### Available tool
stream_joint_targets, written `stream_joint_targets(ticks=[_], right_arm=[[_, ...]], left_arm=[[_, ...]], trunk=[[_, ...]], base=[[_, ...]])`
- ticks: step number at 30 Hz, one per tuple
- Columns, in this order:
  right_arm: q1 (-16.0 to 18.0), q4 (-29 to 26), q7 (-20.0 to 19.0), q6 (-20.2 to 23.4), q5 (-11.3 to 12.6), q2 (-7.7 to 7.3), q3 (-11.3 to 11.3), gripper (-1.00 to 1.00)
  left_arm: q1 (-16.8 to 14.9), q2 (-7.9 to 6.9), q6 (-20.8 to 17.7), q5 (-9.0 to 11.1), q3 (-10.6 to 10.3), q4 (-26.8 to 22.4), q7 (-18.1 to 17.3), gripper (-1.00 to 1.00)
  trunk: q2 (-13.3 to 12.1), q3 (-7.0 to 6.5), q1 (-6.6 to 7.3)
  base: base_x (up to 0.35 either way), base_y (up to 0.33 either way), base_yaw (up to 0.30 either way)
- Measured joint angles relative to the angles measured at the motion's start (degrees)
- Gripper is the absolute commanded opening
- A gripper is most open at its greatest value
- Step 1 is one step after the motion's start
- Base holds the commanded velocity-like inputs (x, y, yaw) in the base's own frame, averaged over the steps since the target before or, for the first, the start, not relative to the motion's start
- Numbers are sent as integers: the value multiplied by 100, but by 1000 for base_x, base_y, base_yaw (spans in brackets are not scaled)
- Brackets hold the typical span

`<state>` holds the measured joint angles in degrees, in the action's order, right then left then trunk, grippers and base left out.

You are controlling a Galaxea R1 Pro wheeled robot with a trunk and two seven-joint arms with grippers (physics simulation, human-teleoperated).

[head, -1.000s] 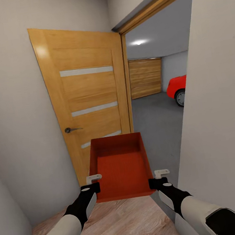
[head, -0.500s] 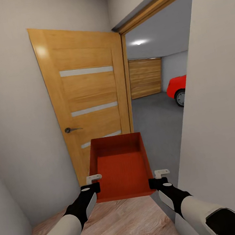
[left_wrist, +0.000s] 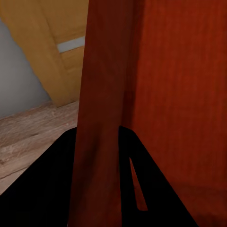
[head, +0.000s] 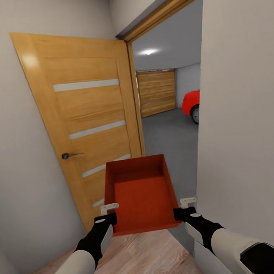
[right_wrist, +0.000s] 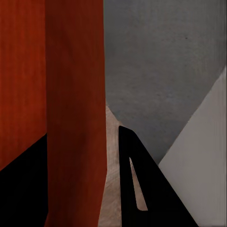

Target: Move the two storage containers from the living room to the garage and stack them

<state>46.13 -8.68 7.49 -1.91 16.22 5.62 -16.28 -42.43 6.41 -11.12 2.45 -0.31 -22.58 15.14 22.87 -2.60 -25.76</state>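
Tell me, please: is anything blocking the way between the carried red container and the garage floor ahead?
Nothing visible blocks it. The container, held by the left claw and right claw, faces the doorway; the wooden door is swung aside on the left, the garage floor is bare ahead, and the red car stands off right.

We reach both arms forward, low and roughly level. Our left gripper (head: pixel 106 219) clamps the container's (head: pixel 139 193) left wall, our right gripper (head: pixel 183 211) its right wall, one finger on each side.
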Motion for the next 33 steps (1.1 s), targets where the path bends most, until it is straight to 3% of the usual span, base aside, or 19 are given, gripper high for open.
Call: stream_joint_targets(ticks=[5,11,17,27,33], right_arm=[[0,0,-2,0,0,-1,0,-100],[0,5,-168,-1,17,-117,16,-100],[0,5,5,-1,13,5,-11,-100],[0,4,2,-1,11,3,-10,-100],[0,-4,-1,14,-9,-1,4,-100]], left_arm=[[0,1,0,0,-2,0,3,-100],[0,120,-4,-5,-27,0,173,-100],[0,-3,-6,-9,14,2,-5,-100],[1,-3,-4,-7,8,3,-5,-100],[0,-1,1,18,-10,8,5,-100]], trunk=[[0,0,0],[1,0,2],[1,0,2],[1,0,2],[0,0,0]], base=[[20,9,-202],[191,161,-33],[241,212,-3],[239,211,-9],[80,66,-192]])
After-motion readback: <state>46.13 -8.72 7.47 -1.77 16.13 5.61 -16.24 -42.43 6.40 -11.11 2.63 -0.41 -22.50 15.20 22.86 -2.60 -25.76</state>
